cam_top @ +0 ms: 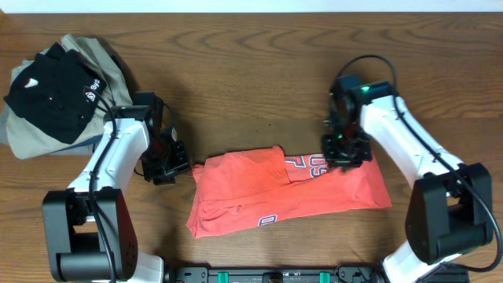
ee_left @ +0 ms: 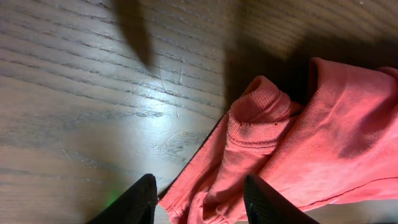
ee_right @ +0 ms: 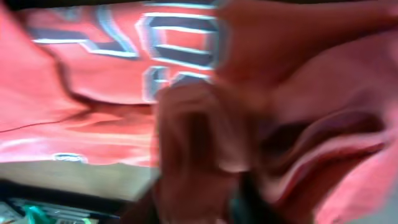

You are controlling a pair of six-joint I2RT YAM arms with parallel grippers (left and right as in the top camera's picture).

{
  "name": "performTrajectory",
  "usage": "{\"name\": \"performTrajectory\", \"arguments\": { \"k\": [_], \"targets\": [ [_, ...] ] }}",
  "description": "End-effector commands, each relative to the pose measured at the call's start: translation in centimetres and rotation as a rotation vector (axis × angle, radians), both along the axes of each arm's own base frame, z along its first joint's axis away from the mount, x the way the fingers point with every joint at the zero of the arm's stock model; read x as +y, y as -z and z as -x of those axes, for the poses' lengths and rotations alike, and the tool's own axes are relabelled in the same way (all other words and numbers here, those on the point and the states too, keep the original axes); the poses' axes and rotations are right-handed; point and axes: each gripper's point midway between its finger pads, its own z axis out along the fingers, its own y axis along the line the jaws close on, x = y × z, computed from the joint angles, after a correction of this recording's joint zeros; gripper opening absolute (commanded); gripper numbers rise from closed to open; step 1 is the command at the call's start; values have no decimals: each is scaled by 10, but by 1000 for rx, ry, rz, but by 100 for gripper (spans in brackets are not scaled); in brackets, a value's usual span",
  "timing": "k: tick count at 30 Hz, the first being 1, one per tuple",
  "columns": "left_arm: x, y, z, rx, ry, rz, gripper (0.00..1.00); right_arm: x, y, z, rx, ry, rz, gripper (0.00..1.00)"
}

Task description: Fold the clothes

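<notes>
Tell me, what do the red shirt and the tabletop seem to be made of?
Red shirt: probably soft knit cotton, matte; it shows a ribbed edge and limp folds. Tabletop: wood or wood-look laminate, smooth with a slight sheen; it shows grain lines and a glare patch.

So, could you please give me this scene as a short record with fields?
Garment: coral-red T-shirt, partly folded, its left part lapped over the chest print
Surface: wooden table
Left gripper: open, at the shirt's left edge
Right gripper: at the shirt's upper right edge; wrist view blurred, fabric bunched around it, grip unclear
Set aside: black garment lying on khaki-grey garment, far left corner
</notes>
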Motion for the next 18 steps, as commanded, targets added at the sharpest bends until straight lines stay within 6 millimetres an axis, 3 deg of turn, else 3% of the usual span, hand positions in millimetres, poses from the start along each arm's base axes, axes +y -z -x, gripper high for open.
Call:
{"name": "performTrajectory", "arguments": {
  "k": [1,4,11,13,16,18],
  "targets": [
    [2,-3,-3,-13,4,-5,47,23,-2,4,-5,-9,-58,40],
    [2,-3,-3,-12,4,-5,48,12,1,-2,-35,-20,12,41],
    [1,-4,1,5,5,-4,58,-83,-6,-5,-78,235,490,45],
    [1,-4,2,6,5,-4,59,-99,-9,-4,-88,309,561,43],
    [1,-4,1,3,5,-4,59,-101,1,-9,-89,338,513,42],
    [1,-4,1,2,4,-4,59,-78,16,-11,-66,218,334,46]
  ]
}}
